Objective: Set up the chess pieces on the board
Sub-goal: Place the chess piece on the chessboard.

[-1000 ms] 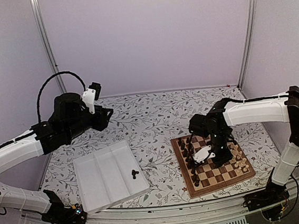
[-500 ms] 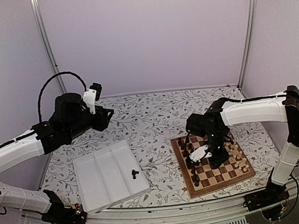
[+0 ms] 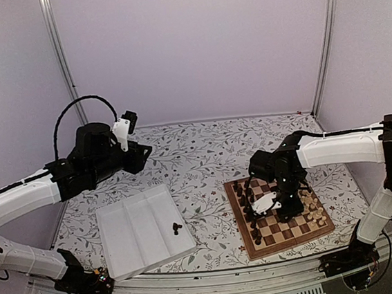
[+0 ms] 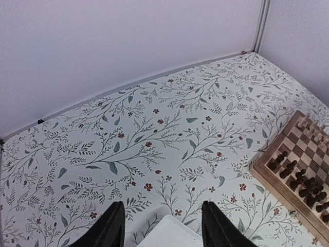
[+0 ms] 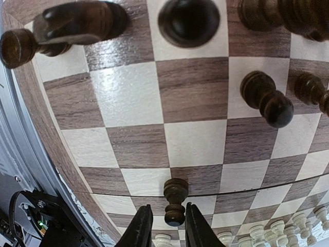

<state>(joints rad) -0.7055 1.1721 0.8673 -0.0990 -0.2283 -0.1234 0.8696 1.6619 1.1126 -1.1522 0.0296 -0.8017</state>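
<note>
Here, dark pawn [image 5: 175,200] stands upright between right tool [image 5: 167,207] tips — grip unclear.

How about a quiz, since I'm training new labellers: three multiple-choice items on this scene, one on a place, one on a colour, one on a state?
1. Where is the one dark piece off the board?
A) on the cloth
B) in the tray
C) in the left gripper

2. What colour is the pawn between the right gripper's fingers?
A) cream
B) red
C) dark brown

3. What state is the left gripper in?
A) open, empty
B) shut on a pawn
C) shut on the tray

Key: B, it lies in the white tray; C, the wrist view shows dark wood; A, its fingers stand apart with nothing between.
</note>
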